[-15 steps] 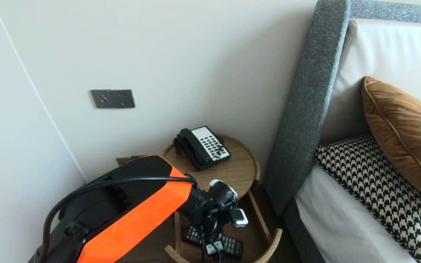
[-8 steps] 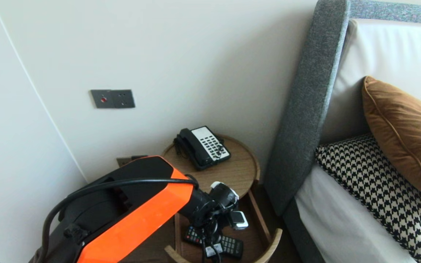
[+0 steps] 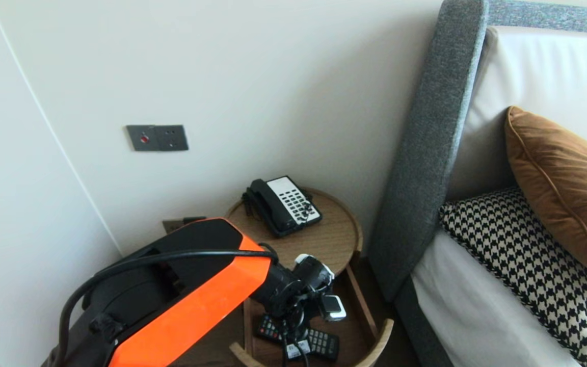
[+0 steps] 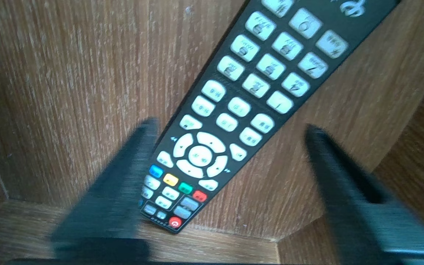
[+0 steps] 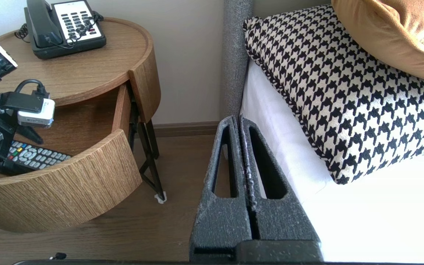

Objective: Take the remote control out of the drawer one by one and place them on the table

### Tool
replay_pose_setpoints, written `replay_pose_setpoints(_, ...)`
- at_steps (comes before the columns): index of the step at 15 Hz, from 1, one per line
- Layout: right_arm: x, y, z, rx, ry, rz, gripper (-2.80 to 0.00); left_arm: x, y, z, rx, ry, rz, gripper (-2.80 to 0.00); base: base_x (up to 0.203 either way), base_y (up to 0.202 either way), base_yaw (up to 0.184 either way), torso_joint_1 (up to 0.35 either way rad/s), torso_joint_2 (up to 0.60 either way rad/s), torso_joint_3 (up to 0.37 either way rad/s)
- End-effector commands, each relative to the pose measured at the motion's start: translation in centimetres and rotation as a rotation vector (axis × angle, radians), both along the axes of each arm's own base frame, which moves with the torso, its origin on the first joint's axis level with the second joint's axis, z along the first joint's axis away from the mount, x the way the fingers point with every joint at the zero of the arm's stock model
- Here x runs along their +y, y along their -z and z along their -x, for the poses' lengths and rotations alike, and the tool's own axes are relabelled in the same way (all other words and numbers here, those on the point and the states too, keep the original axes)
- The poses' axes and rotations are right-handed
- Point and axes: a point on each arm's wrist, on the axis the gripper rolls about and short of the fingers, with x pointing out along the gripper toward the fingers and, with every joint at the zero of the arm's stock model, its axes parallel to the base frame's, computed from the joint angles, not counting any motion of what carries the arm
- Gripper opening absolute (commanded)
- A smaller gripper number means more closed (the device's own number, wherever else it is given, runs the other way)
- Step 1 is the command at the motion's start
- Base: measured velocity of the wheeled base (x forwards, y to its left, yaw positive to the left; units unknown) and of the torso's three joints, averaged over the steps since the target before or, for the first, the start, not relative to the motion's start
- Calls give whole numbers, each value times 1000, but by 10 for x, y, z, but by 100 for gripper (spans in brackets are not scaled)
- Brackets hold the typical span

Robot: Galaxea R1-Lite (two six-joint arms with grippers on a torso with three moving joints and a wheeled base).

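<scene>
Left gripper [image 4: 230,128] hangs low in the open drawer [image 4: 68,73], fingers spread, nothing pinched. The remote [image 4: 248,99] lies flat right under it, buttons up, running between the two fingers, power-button end nearest the wrist. It is probably light, stiff plastic with smooth sides that could slip, so take it across the narrow width, mid-body. Right gripper [image 5: 240,121] is parked beside the bed [image 3: 477,316], fingers pressed together. Count: one remote, one phone [image 3: 283,204] on the tabletop [image 3: 334,239] beyond the claw, one houndstooth pillow [image 3: 523,265], one brown cushion [image 3: 563,188].

I've started drawing my left gripper [image 4: 230,129] in, its blurred fingers [image 4: 123,184] closing on the remote [image 4: 256,84] between them, not yet clamped.
</scene>
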Motion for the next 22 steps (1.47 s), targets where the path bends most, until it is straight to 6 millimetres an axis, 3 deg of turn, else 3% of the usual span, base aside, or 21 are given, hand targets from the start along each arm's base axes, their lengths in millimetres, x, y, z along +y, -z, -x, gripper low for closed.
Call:
replay_pose_setpoints(1,0,0,0,-5,0,0,-280,0,0,0,0,-1,0,-280,0,0,0,0,0,0)
replay_pose_setpoints(11,0,0,0,-5,0,0,-280,2,-1,4,13,-27,7,-280,0,0,0,0,0,0)
replay_pose_setpoints(14,0,0,0,-5,0,0,-280,8,-12,13,29,-34,17,-280,0,0,0,0,0,0)
replay_pose_setpoints(18,0,0,0,-5,0,0,-280,-1,-38,27,72,-41,109,-280,0,0,0,0,0,0)
replay_pose_setpoints(22,0,0,0,-5,0,0,-280,-7,-43,21,62,-74,145,-280,0,0,0,0,0,0)
